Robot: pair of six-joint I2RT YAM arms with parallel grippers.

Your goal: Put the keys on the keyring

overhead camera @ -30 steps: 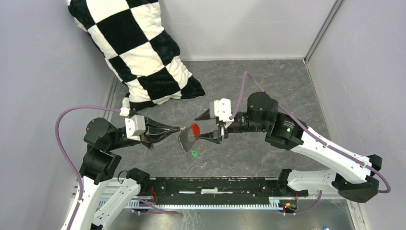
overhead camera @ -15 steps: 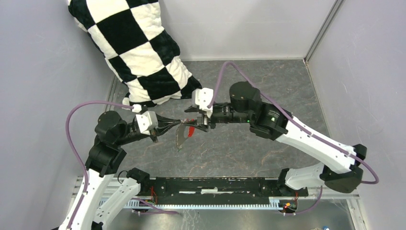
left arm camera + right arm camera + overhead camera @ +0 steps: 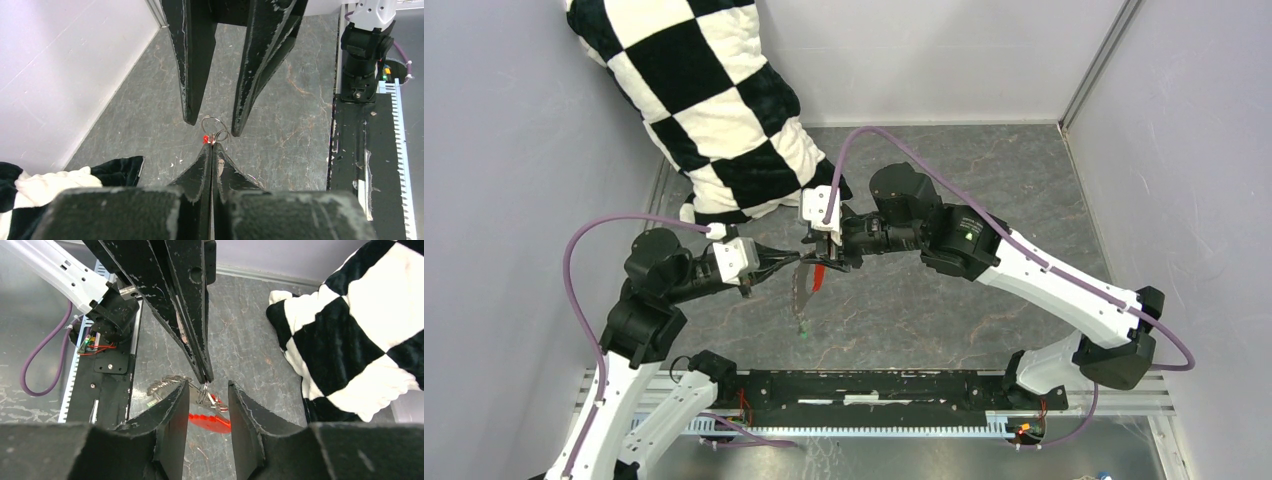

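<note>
My left gripper (image 3: 797, 263) is shut on the thin silver keyring (image 3: 215, 128) and holds it above the floor. In the right wrist view its fingertips (image 3: 205, 376) pinch the ring (image 3: 204, 391). Below the ring hang the long red oval tag (image 3: 210, 422), the beaded chain (image 3: 165, 383) and the green tag (image 3: 803, 330). Small silver and red key parts (image 3: 218, 404) cluster at the ring; I cannot tell whether they are threaded on it. My right gripper (image 3: 207, 390) is open, with one finger on each side of the ring and not touching it.
A black-and-white checked pillow (image 3: 714, 100) leans in the back left corner, close behind both grippers. The black rail of the arm bases (image 3: 874, 385) runs along the near edge. Grey walls close in the left, back and right sides.
My right arm has swung left, and its open fingers now straddle the ring. My left gripper has shifted slightly toward the back, still shut. The tags and chain now hang straight down.
</note>
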